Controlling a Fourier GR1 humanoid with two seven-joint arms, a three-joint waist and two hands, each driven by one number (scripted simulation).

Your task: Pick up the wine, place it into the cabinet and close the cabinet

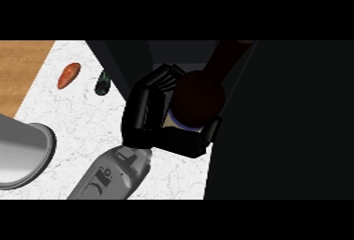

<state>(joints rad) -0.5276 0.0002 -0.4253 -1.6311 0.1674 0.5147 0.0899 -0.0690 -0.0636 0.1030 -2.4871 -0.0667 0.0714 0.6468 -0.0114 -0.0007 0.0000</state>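
Note:
A dark brown wine bottle (200,96) is held tilted, its neck pointing up and away to the right and a pale patch showing near its base. My left hand (145,112) is shut on it: the fingers curl over the bottle's far side and the thumb wraps under its base. The grey forearm comes in from the lower edge. The bottle hangs at the edge of the black cabinet (290,117), which fills the right half of the view. I cannot tell whether the bottle is inside it. My right hand does not show.
On the white marble counter (76,117) lie an orange oblong vegetable (68,75) and a small dark green one (104,83) at the far left. A large grey round vessel (24,150) sits at the left edge. A wooden surface (21,65) borders the counter.

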